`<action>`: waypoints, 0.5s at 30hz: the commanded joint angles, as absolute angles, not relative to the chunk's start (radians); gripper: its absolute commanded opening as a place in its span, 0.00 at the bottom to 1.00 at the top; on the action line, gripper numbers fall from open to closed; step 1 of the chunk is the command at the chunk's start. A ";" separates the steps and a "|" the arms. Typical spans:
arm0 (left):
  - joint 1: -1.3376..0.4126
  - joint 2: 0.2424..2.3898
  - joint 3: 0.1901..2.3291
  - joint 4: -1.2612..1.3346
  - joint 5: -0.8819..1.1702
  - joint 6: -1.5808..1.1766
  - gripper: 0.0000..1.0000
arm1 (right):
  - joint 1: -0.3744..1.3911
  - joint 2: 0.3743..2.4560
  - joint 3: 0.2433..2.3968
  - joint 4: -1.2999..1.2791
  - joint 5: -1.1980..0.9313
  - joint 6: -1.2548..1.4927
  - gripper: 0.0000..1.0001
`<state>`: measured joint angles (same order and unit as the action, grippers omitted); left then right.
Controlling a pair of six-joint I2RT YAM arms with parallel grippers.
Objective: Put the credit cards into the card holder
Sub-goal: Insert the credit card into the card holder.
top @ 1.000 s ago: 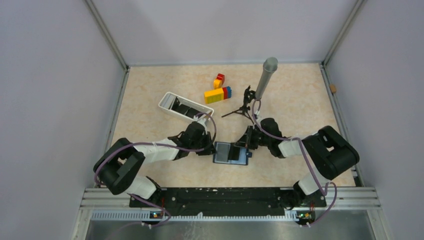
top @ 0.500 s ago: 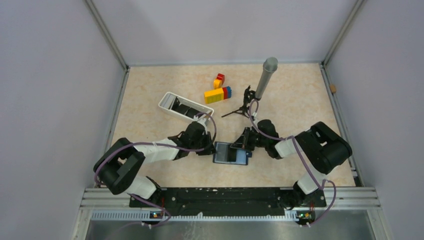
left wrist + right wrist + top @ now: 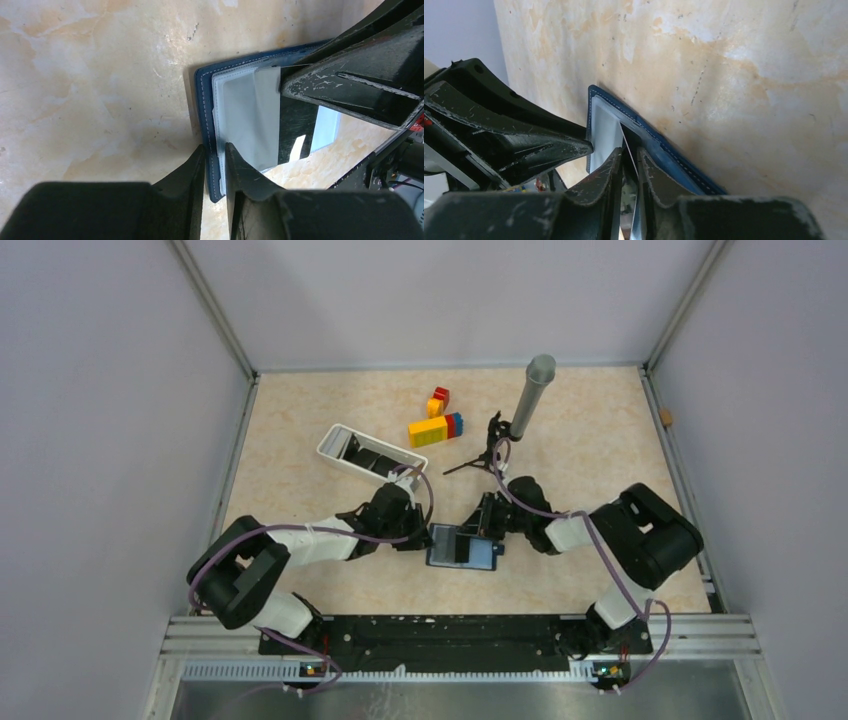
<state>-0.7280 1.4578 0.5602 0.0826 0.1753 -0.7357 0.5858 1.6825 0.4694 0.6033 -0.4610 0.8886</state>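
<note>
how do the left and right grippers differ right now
The left gripper pinches the card holder by its blue edge; the right gripper pinches a dark credit card partly inside the grey pocket. The left reaches from the holder's left, the right from its right. Both are shut.

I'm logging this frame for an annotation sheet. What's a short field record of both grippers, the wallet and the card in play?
card holder: lying open, grey pockets up
left gripper: shut on the card holder's outer edge
right gripper: shut on a credit card, partly inside a grey pocket
white tray: beyond the left arm, dark items inside
</note>
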 commanded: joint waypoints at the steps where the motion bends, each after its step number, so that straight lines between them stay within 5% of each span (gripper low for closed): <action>1: -0.732 1.450 0.563 0.038 0.146 -0.710 0.24 | 0.605 1.606 0.496 0.375 -0.344 0.786 0.20; 11: -0.730 1.376 0.579 0.020 0.146 -0.713 0.50 | 0.604 1.362 0.579 0.102 -0.230 0.705 0.49; 15: -0.731 1.356 0.580 0.057 0.176 -0.721 0.58 | 0.607 1.309 0.591 -0.009 -0.137 0.700 0.53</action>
<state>-0.7284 1.3945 0.5613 0.0360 0.1661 -0.7269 0.5972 1.3693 0.5495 0.1249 -0.2462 0.7345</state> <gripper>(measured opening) 0.557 0.518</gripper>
